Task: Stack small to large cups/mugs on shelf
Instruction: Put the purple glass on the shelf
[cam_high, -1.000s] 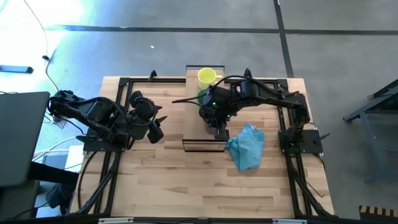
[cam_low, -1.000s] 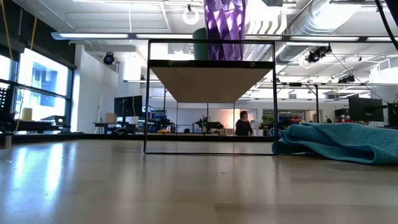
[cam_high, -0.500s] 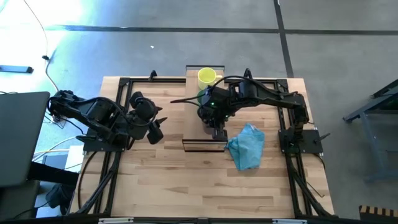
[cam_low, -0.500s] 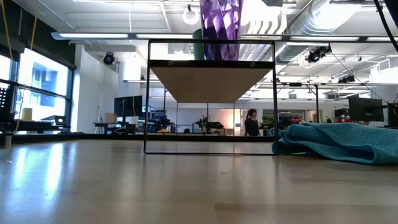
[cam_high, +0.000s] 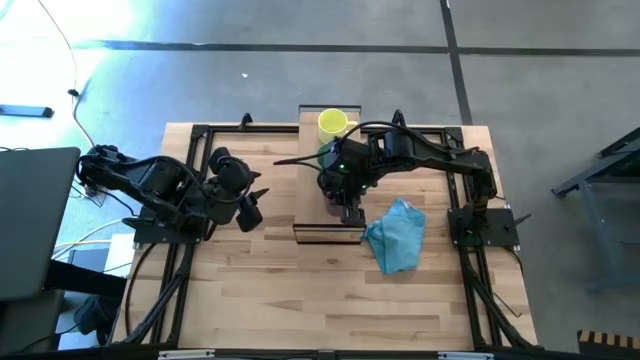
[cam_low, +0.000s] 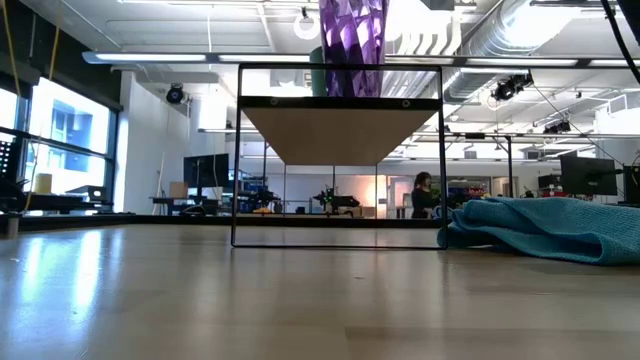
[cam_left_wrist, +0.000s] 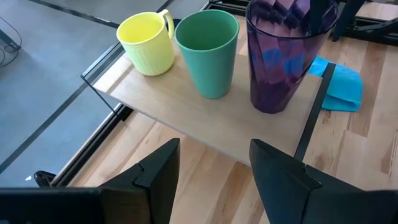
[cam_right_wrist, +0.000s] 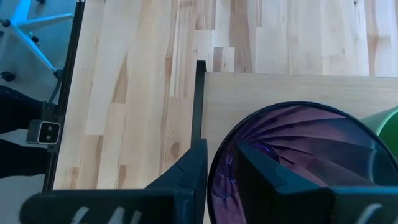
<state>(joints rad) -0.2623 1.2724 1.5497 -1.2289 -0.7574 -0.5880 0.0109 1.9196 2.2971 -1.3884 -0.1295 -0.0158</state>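
The purple tumbler (cam_left_wrist: 283, 59) stands upright on the near part of the light-wood shelf (cam_left_wrist: 180, 106). The green cup (cam_left_wrist: 208, 53) is beside it and the yellow mug (cam_left_wrist: 148, 42) is at the far end; both stand on their bases. My right gripper (cam_high: 346, 202) is above the tumbler (cam_right_wrist: 292, 155), shut on its rim. My left gripper (cam_high: 254, 203) waits open to the left of the shelf (cam_high: 315, 215), touching nothing. In the low view the tumbler (cam_low: 353, 50) rises from the shelf top (cam_low: 340, 102). My right gripper pinches the tumbler's rim (cam_right_wrist: 225, 140) on the side toward the shelf's near end. One finger (cam_right_wrist: 264, 168) is inside the tumbler and the other finger (cam_right_wrist: 189, 171) is outside its wall. The fingers come from above, pointing down. The tumbler is upright, its base on the shelf.
A crumpled blue cloth (cam_high: 398, 235) lies on the slatted tabletop just right of the shelf's near end. Black arm frames run along the table's left and right sides. A person (cam_low: 422, 195) is far off in the room behind.
My right gripper has carried the purple tumbler a little toward the table's left along the shelf top, keeping its hold and keeping the tumbler upright. The person in the background has walked to the right.
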